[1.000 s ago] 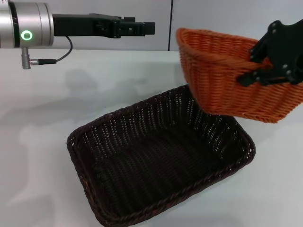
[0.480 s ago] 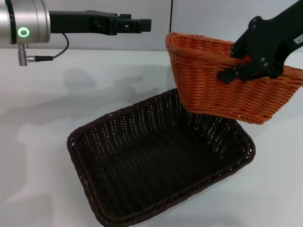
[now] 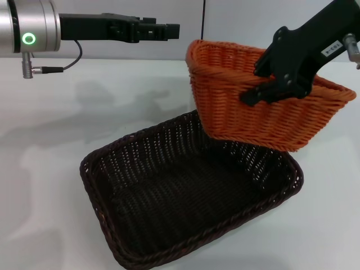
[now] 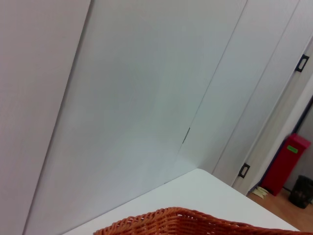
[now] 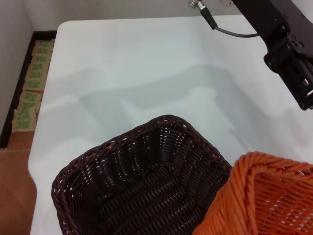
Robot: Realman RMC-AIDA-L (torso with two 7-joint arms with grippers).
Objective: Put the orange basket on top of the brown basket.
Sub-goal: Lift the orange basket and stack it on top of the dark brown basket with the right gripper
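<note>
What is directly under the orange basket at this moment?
The brown basket's far right corner lies under the orange basket, held raised and tilted by the right tool. That corner's rim is covered.

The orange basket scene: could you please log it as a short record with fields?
orange basket: held in the air, tilted, above the far right part of the brown basket
brown basket: open side up on the white table, nothing inside it
right gripper: clamped on the near rim of the orange basket
left gripper: raised high at the far left, away from both baskets, holding nothing
stacking: not yet done, orange basket clear of the brown basket's floor
</note>
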